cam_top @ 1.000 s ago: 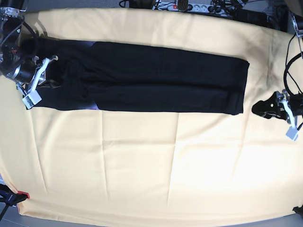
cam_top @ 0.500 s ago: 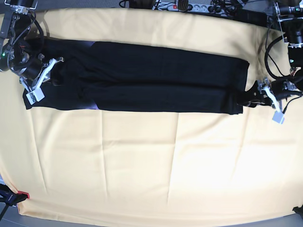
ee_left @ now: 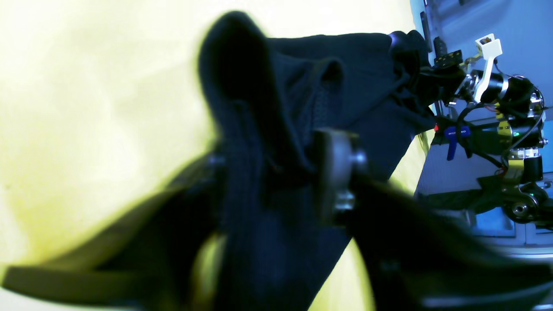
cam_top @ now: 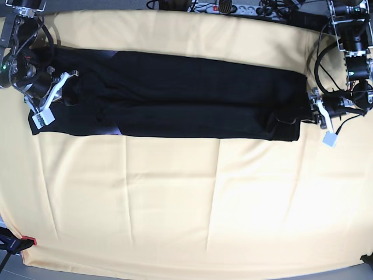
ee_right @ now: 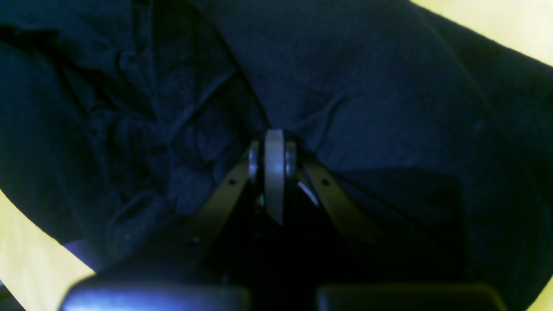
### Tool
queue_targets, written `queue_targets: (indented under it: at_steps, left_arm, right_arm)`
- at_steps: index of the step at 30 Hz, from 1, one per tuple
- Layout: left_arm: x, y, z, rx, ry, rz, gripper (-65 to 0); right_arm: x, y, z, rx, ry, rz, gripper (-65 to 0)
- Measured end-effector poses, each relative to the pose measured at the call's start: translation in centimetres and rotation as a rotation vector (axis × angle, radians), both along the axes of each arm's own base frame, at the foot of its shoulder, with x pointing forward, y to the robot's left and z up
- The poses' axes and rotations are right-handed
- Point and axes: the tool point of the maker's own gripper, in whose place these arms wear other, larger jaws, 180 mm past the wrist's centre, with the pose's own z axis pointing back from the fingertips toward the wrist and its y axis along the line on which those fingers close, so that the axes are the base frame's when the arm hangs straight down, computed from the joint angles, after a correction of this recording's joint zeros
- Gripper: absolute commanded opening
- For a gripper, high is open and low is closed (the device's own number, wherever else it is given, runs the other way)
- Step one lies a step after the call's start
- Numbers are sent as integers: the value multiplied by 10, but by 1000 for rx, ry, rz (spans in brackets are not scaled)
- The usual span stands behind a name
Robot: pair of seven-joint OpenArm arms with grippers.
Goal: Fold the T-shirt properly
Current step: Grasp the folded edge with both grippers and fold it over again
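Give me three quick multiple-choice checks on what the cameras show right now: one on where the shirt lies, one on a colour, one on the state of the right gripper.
1. Where does the T-shirt lie on the table?
A. In a long band across the far half
B. Bunched in the near corner
C. Hanging off the near edge

2. What colour is the table cover?
A. White
B. Pale yellow
C. Grey

3. How is the right gripper standing?
A. Wide open above bare cover
B. Shut on the T-shirt
C. Open beside the shirt

Answers:
1 A, the base view shows a dark strip running side to side.
2 B, the cloth around the shirt is yellow.
3 B, the right wrist view shows fabric puckered at closed jaws.
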Motion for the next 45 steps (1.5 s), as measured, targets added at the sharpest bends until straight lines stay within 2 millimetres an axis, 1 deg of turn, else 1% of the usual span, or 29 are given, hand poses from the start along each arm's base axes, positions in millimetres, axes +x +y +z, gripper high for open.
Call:
queue_targets:
  at_steps: [1, 2, 7, 11, 14, 16, 19, 20, 23, 24, 25, 27, 30, 32, 35, 39, 42, 45]
  left_arm:
    - [0, 0, 0, 0, 0, -1, -635]
    - [0, 0, 0, 1, 1, -1, -650]
    - [0, 2, 1, 4, 0, -1, -650]
    - [3, 11, 5, 33, 14, -1, -650]
    - [2, 26, 6, 90, 31, -10, -650]
    - [1, 38, 8, 130, 44, -11, -650]
    - [2, 56, 17, 187, 9, -24, -650]
    - [1, 62, 20, 204, 7, -25, -650]
    - [1, 75, 26, 244, -7, -30, -650]
    - [1, 78, 27, 254, -10, -33, -650]
    - [1, 81, 28, 261, -11, -33, -650]
    - [-1, 90, 30, 297, -6, -35, -650]
    - [-1, 104, 38, 322, 21, -7, -650]
    - [-1, 109, 40, 326, 37, 14, -650]
    - [2, 103, 38, 296, 70, 45, -650]
    - [5, 88, 36, 256, 97, 60, -650]
    - [9, 67, 41, 243, 50, 12, -650]
    - [14, 41, 53, 237, -22, -48, -650]
  right_arm:
    - [0, 0, 0, 0, 0, 0, -650]
    - [0, 0, 0, 0, 0, 0, -650]
    - [0, 0, 0, 0, 0, 0, -650]
    - [0, 0, 0, 0, 0, 0, -650]
    - [1, 4, 3, 33, -10, 1, -650]
    - [4, 12, 11, 92, -32, 5, -650]
    - [9, 22, 25, 135, -74, 23, -650]
    - [12, 25, 31, 149, -93, 30, -618]
    - [22, 30, 46, 172, -141, 45, -431]
    - [26, 31, 50, 171, -155, 48, -389]
    - [29, 31, 53, 168, -166, 51, -371]
    - [32, 30, 56, 161, -168, 55, -371]
    - [27, 29, 50, 148, -139, 60, -371]
    - [26, 30, 48, 148, -133, 59, -372]
    - [26, 32, 48, 155, -133, 57, -372]
    - [25, 35, 41, 146, -126, 42, -372]
    - [28, 41, 34, 142, -139, 14, -372]
    - [29, 44, 29, 131, -145, -6, -372]
